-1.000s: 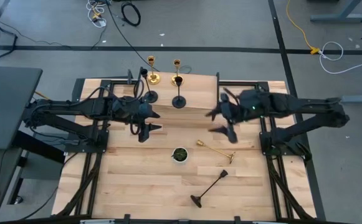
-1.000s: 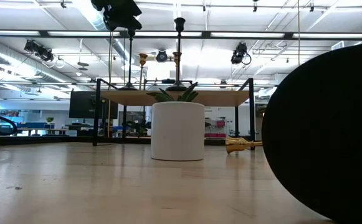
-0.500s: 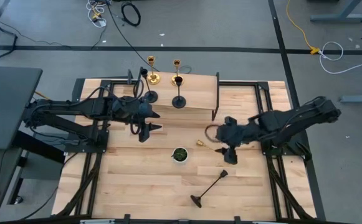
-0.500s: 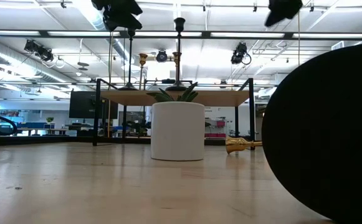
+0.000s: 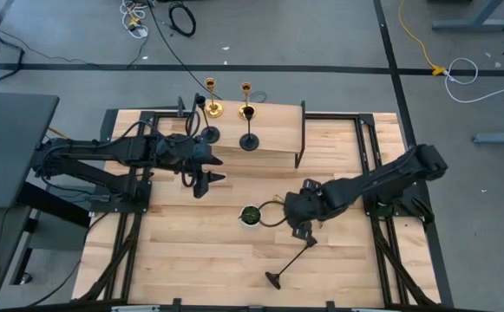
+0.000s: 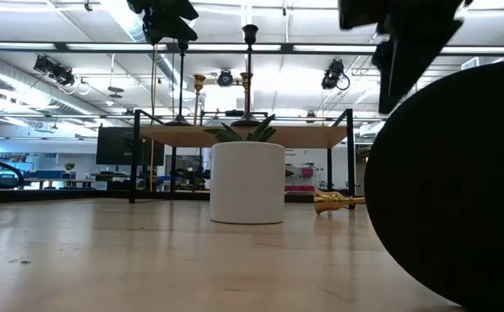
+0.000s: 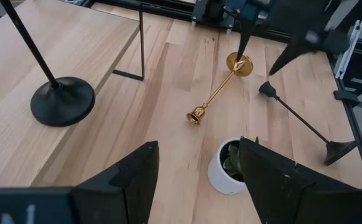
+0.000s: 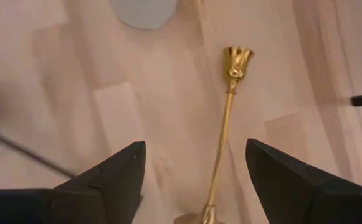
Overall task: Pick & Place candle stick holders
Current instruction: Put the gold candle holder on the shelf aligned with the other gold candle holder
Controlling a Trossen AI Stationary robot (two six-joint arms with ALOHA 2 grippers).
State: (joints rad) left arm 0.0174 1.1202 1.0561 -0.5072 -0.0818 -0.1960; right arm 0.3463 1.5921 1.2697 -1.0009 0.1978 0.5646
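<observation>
Candle stick holders are lying and standing in several places, and each view is giving only part of the story; the high view is showing four upright on the raised wooden shelf [image 5: 273, 139] at the far side of the table [image 5: 191, 260], two gold ones [image 5: 212, 102] at its far edge and two black ones [image 5: 249, 132] nearer, while a black holder [image 5: 291, 262] is lying flat toward the near edge; the gold holder lying on the table is almost fully hidden from above by the right gripper [image 5: 300, 217], which is hovering over it just right of the small white bowl [image 5: 250, 215]; the right wrist view is revealing it plainly, the gold holder [image 8: 224, 130] stretching between the two spread fingers [image 8: 112, 174] with nothing clasped; the left wrist view is showing the same gold holder [image 7: 221, 88] whole, beside the bowl [image 7: 227, 169] and the fallen black holder [image 7: 302, 121]; the left gripper [image 5: 201, 178] is waiting left of the bowl, near the shelf, fingers wide apart and empty; the low view is being blocked on its right by a large dark round shape [image 6: 451, 191], with only the gold holder's end [image 6: 338, 202] peeking out beside the bowl [image 6: 247, 182].
</observation>
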